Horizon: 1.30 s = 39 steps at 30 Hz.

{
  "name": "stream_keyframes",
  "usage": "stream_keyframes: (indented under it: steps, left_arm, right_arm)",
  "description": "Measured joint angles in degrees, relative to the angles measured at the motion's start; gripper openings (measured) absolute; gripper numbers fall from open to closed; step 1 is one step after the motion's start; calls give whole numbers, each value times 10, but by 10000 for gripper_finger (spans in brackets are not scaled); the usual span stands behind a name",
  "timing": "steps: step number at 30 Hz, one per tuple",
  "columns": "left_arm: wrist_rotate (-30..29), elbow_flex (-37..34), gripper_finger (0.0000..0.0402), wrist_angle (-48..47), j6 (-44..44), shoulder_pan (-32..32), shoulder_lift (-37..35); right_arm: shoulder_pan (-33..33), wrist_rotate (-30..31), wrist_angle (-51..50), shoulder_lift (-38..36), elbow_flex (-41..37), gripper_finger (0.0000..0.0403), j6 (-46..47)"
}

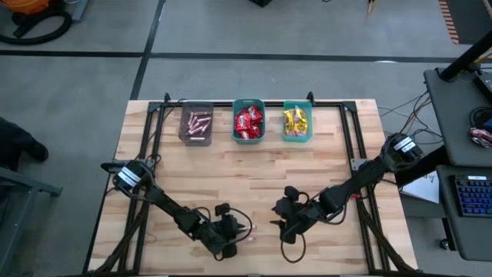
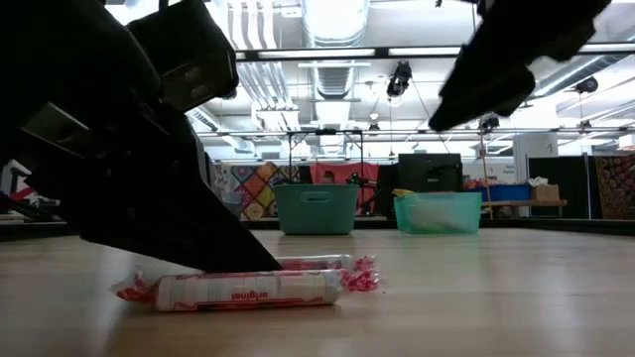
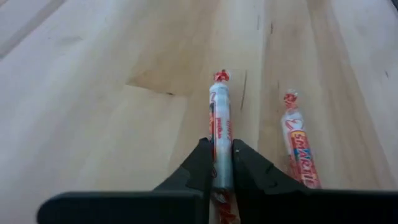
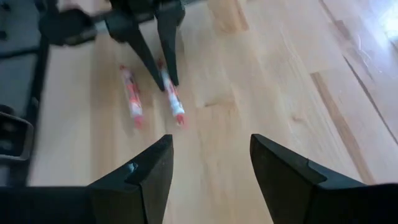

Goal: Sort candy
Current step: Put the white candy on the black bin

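high view: left gripper (image 1: 231, 235) low at bottom centre of the wooden slatted table (image 1: 323, 161), right gripper (image 1: 286, 218) just right of it. along the top edge: grey bin of pinkish stick candies (image 1: 196, 123), teal bin of red packets (image 1: 248, 123), teal bin of yellow packets (image 1: 297, 123).

low view: white-and-red wrapped stick candy (image 2: 248, 290) lies flat at lower left under the dark left fingers; a second stick (image 2: 317, 264) lies just behind it.

left wrist view: fingers pinch the second stick mid-length. judgement: lift straight up, keep it level, carry to the grey bin.

right wrist view: right fingers spread wide, empty, facing both sticks. judgement: the neighbouring stick and the right arm crowd the lift path.
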Motion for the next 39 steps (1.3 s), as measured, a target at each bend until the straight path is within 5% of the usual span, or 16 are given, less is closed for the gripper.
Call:
stream_keyframes:
  steps: [16, 32, 39]
  left_arm:
    - [-32, -18, 12, -6, 124, 5, -92]
    - [-78, -9, 12, 21, 145, 17, -95]
    - [-83, -9, 13, -229, 43, 51, -171]
  right_arm:
    - [-4, 22, 237, 111, -16, 203, -235]
    - [-26, 10, 246, 111, -11, 203, -265]
    - [-26, 68, 187, 52, -11, 203, -247]
